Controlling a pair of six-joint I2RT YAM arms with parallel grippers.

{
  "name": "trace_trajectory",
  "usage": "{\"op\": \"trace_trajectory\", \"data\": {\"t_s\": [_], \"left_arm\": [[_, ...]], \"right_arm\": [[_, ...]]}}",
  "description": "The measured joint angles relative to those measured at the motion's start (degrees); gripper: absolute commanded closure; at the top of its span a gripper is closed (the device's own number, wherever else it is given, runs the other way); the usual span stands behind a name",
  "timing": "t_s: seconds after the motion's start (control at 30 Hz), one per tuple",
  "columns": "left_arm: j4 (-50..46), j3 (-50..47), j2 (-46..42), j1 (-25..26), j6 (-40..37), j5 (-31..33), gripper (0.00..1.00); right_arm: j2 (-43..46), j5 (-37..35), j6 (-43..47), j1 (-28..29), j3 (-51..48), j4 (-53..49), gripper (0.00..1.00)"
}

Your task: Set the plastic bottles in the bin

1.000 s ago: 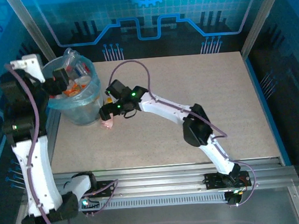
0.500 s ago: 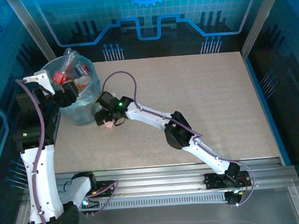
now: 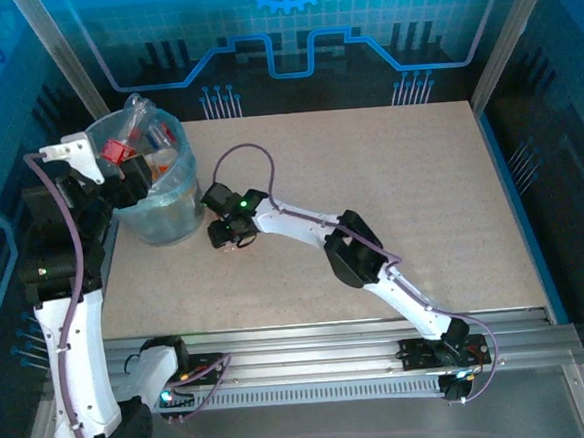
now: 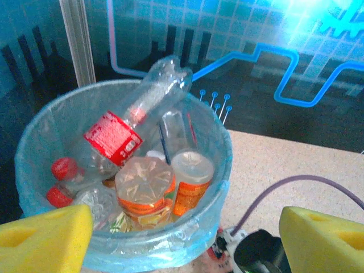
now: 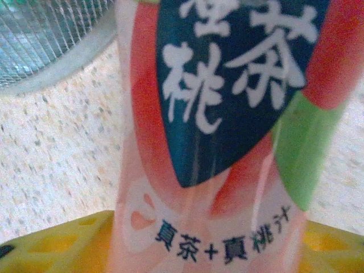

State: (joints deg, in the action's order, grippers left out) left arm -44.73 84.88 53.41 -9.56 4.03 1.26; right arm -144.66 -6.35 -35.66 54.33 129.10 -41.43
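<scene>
Beside the bin (image 3: pixel 167 216): right gripper (image 3: pixel 231 237), half closed.
Its yellow pads (image 5: pixel 51 242) press both flanks of pink-labelled bottle (image 5: pixel 216 142), long axis running up the wrist view, label upright; left gripper (image 4: pixel 182 239) wide open, empty.

1. The table (image 3: pixel 400 181) had a flat, beige, speckled top, bare over most of its width.
2. A round bin (image 3: pixel 168 224) lined with a pale blue-green bag stood on its far left corner.
3. A bottle (image 5: pixel 216 142) with a pink, red and dark blue label was low over the speckled top, just beside the bin's base.
</scene>
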Motion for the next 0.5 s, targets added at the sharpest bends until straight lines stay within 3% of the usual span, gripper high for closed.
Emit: {"op": "trace_trajectory", "data": {"t_s": [0.23,0.5], "left_arm": [[0.0,5.1,2.6,0.1,2.1,-5.3,0.15],[-0.7,6.9,9.0,3.5,9.0,-20.3,0.15]], "right_arm": [[17.1,2.3,0.2,-1.9,-20.6,6.5,0.46],[38.9,4.9,2.0,-3.1,-37.5,16.7,0.46]]}}
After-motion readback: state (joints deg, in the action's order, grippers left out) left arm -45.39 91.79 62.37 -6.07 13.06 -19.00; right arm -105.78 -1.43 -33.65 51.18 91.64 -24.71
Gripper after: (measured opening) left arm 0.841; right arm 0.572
